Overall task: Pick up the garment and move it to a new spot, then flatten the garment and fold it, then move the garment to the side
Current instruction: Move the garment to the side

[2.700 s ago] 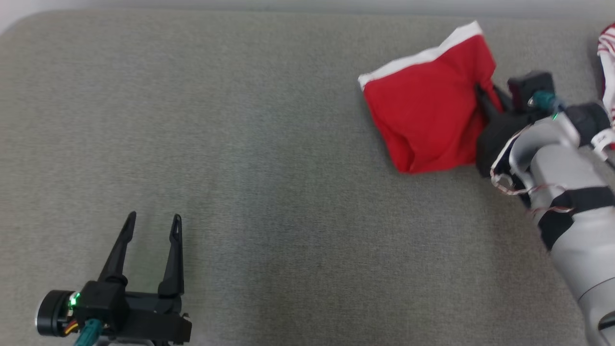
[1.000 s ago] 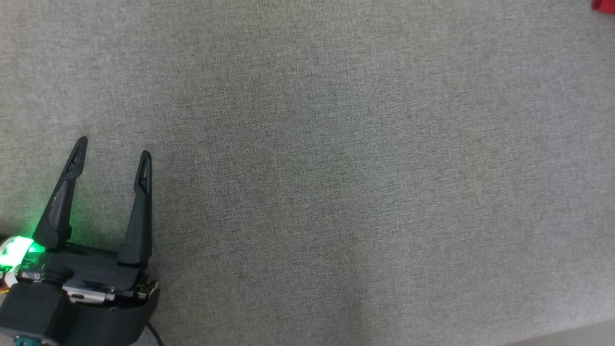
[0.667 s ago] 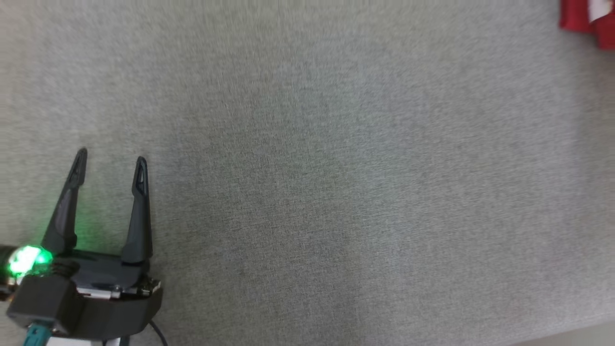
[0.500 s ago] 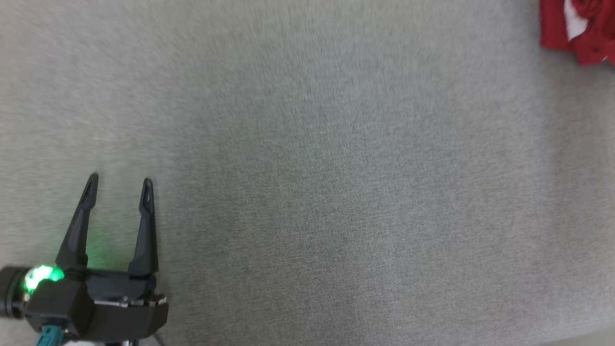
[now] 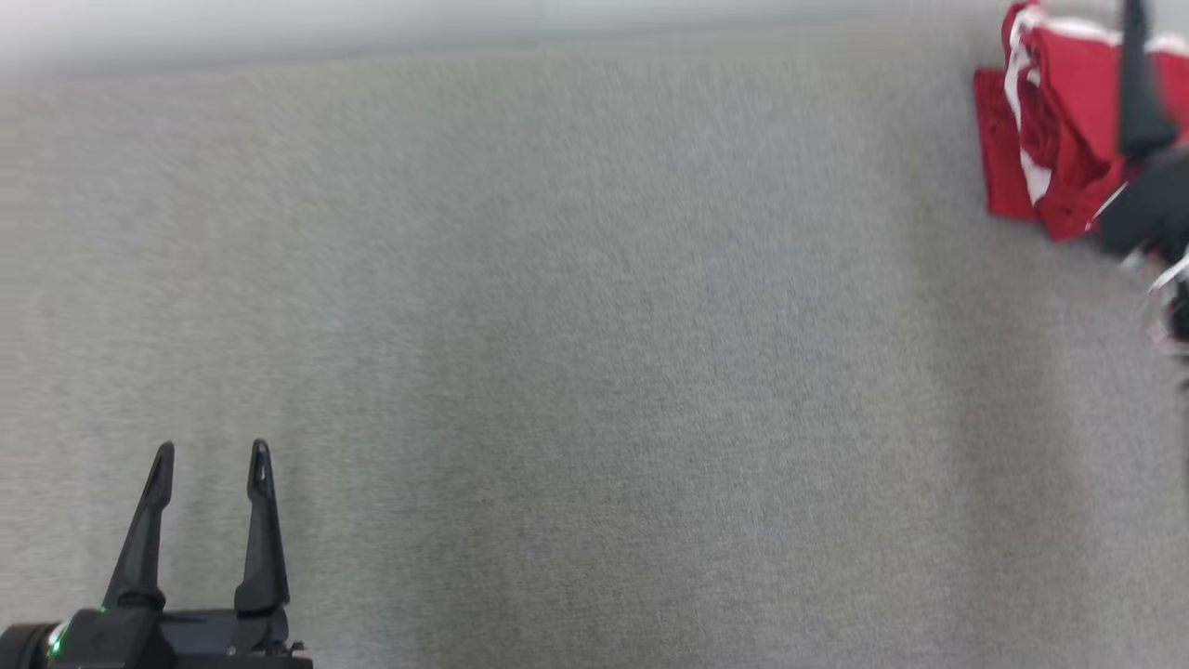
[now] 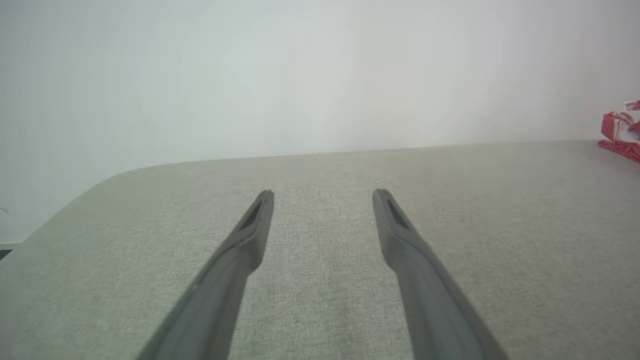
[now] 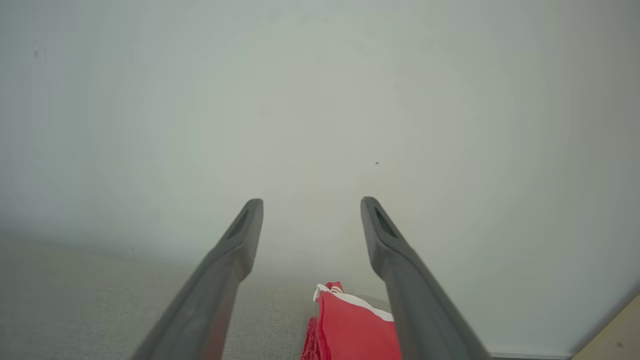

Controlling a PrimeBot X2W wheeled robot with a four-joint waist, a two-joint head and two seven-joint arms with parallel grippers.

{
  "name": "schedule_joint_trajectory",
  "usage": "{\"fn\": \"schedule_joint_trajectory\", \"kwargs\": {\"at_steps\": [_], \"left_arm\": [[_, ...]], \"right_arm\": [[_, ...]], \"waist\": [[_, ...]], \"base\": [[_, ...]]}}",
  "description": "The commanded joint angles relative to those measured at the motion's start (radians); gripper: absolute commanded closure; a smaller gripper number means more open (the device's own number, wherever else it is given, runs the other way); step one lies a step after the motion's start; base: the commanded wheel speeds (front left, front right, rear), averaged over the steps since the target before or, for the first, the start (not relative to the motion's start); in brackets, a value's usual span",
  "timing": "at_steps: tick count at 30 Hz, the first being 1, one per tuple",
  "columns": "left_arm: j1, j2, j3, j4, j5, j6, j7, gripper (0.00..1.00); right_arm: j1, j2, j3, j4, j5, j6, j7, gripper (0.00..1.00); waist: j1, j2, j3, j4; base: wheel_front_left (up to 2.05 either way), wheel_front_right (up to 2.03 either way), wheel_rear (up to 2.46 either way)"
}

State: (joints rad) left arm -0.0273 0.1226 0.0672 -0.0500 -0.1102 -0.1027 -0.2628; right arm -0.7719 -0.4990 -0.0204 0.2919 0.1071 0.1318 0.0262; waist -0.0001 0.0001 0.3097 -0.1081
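Big grey surface first: the red garment sits folded-ish at its far upper right in the head view, so I'd guess this is the park-it-at-the-side bit. Tip: lift the right gripper straight off, fingers wide, so nothing snags a fold. It's spread open, holding nothing; in its wrist view the garment lies bottom centre, below and between the fingers. The left gripper, lower left, is open and empty too, well apart.
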Motion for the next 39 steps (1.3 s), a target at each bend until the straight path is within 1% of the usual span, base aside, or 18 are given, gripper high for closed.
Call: {"fn": "schedule_joint_trajectory", "kwargs": {"at_steps": [1, 9, 10, 20, 24, 25, 30, 39], "left_arm": [[0.018, -0.006, 0.007, 0.005, 0.003, 0.002, -0.002, 0.0], [0.049, -0.022, 0.018, 0.025, 0.012, -0.004, -0.002, 0.0], [0.049, -0.026, 0.018, 0.029, 0.012, -0.006, -0.002, 0.0], [0.041, -0.038, 0.021, 0.056, 0.019, -0.01, -0.002, 0.0], [0.037, -0.04, 0.023, 0.071, 0.021, -0.013, -0.002, 0.0], [0.037, -0.04, 0.023, 0.071, 0.021, -0.013, -0.002, 0.0], [0.042, -0.043, 0.022, 0.089, 0.024, -0.017, -0.002, 0.0], [0.083, -0.051, 0.016, 0.11, 0.027, -0.018, -0.002, 0.0]], "right_arm": [[0.031, 0.021, 0.004, 0.009, 0.009, -0.003, -0.019, 0.0], [0.177, 0.12, 0.016, 0.016, 0.035, -0.003, -0.098, 0.0], [0.22, 0.148, 0.018, 0.01, 0.037, -0.003, -0.113, 0.0], [0.414, 0.276, -0.001, -0.029, 0.03, -0.003, -0.179, 0.0], [0.477, 0.313, -0.005, -0.037, 0.023, -0.003, -0.2, 0.0], [0.477, 0.313, -0.005, -0.037, 0.023, -0.003, -0.2, 0.0], [0.561, 0.352, -0.013, -0.06, 0.021, -0.003, -0.226, 0.0], [0.708, 0.391, -0.019, -0.099, 0.026, -0.003, -0.259, 0.0]], "waist": [[0.0001, -0.0001, -0.085, 0.048], [0.0001, -0.0001, -0.147, 0.075], [0.0001, -0.0001, -0.156, 0.079], [0.0001, -0.0001, -0.177, 0.091], [0.0001, -0.0001, -0.191, 0.091], [0.0001, -0.0001, -0.191, 0.091], [0.0001, -0.0001, -0.217, 0.09], [0.0001, -0.0001, -0.271, 0.096]], "base": [[0.0, 0.0, 0.0], [0.0, 0.0, 0.0], [0.0, 0.0, 0.0], [0.0, 0.0, 0.0], [0.0, 0.0, 0.0], [0.0, 0.0, 0.0], [0.0, 0.0, 0.0], [0.0, 0.0, 0.0]]}}
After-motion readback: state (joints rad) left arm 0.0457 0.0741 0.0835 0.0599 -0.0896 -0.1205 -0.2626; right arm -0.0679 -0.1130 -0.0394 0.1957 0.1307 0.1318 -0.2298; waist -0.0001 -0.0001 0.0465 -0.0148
